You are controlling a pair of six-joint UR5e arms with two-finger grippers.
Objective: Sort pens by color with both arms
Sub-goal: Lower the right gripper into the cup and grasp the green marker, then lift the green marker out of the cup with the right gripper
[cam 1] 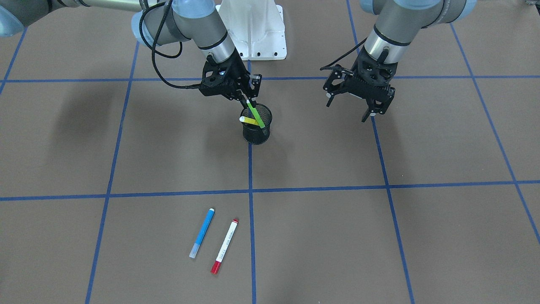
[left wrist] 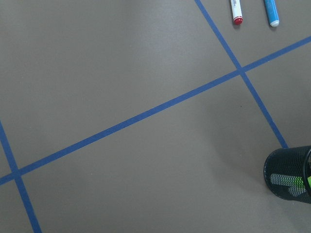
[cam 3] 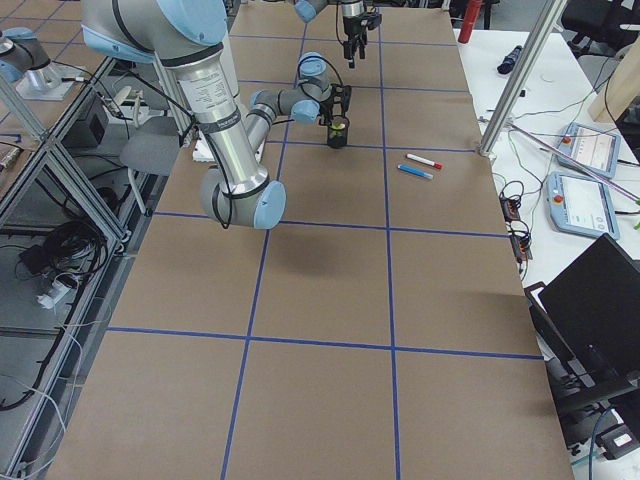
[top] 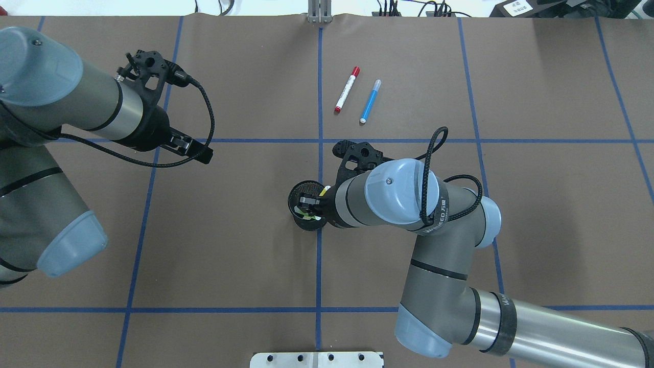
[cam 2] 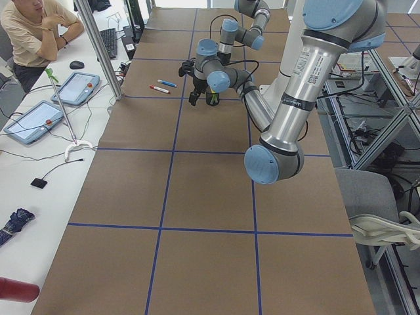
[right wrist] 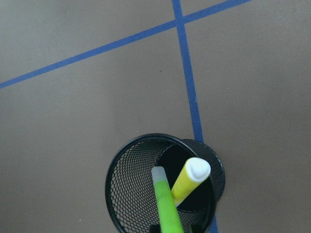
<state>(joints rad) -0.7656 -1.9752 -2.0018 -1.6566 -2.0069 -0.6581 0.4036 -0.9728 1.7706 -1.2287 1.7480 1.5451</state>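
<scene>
A black mesh cup (cam 1: 257,131) stands near the table's middle with a yellow pen (cam 1: 249,120) and a green pen (cam 1: 255,114) leaning in it. My right gripper (cam 1: 248,100) hangs over the cup's rim, closing on the green pen's top end. The right wrist view looks down on the green pen (right wrist: 167,206) and the yellow pen (right wrist: 190,180) inside the cup (right wrist: 124,194). A blue pen (cam 1: 202,238) and a red-capped white pen (cam 1: 225,246) lie side by side on the far half of the table. My left gripper (cam 1: 348,109) hovers open and holds nothing, well to the cup's side.
Brown paper with a blue tape grid (cam 1: 250,192) covers the table. The white pedestal base (cam 1: 253,29) stands at the robot's edge. A seated person (cam 2: 36,29) and tablets (cam 2: 33,118) are at a side desk. The left wrist view catches the cup (left wrist: 289,172) and both pen ends.
</scene>
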